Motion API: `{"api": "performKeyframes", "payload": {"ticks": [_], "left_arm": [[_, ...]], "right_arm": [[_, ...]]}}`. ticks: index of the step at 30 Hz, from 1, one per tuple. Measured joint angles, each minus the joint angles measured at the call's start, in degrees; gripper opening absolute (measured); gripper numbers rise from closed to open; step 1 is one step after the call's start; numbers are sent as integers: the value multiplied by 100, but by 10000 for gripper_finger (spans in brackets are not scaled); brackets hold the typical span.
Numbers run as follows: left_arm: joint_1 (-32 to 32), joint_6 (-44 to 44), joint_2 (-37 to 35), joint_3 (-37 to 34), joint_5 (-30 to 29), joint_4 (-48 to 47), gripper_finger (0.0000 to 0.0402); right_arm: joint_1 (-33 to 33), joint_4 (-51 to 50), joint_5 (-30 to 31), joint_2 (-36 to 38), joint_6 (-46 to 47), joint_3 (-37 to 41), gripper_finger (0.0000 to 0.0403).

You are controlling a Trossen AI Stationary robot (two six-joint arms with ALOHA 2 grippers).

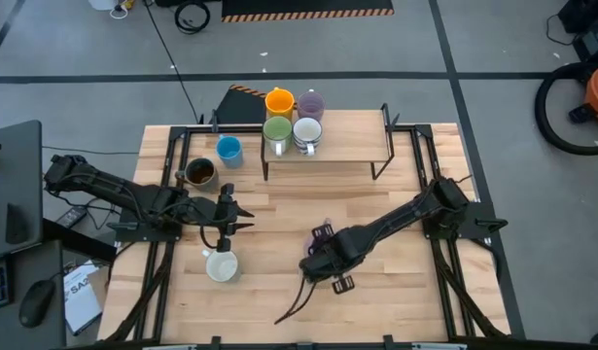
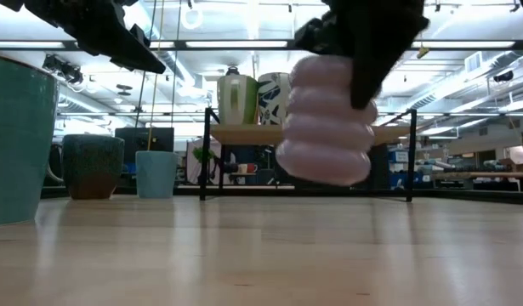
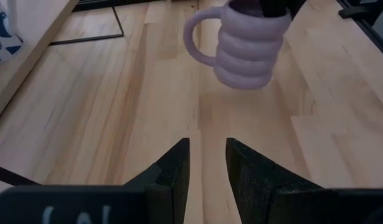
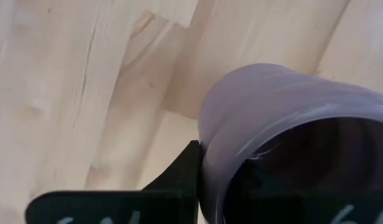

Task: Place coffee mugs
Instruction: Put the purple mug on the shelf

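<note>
right gripper (image 2: pixel 363 81) pinches rim of pale purple mug (image 2: pixel 327 123), lifted off table (image 2: pixel 261 255).

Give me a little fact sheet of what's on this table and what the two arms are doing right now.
Shelf: a raised wooden shelf at the table's far side carries four mugs: orange, pale purple, green, white
Loose mugs on table: blue, dark, white mug
Right gripper: shut on the rim of a ribbed purple mug, which hangs clear of the table
Left gripper: empty, fingers apart, above the table near the white mug
</note>
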State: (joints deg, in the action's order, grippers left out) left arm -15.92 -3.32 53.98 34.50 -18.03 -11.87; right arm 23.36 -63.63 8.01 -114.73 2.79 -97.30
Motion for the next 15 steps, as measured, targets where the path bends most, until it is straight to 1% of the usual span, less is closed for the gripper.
{"api": "performKeyframes", "payload": {"ticks": [5, 9, 11, 15], "left_arm": [[0, -7, 0, 0, -25, 99, 110], [0, -52, 0, 0, -37, 133, 110], [0, -51, 0, 0, -38, 133, 110], [0, -48, 0, 0, -38, 134, 110]], "right_arm": [[-302, -330, -380, 191, -970, -4, 45], [-666, -851, -754, 193, -1431, -2, 45], [-850, -864, -927, 202, -1683, 60, 45], [-1158, -870, -937, 202, -2215, 242, 45]]}}
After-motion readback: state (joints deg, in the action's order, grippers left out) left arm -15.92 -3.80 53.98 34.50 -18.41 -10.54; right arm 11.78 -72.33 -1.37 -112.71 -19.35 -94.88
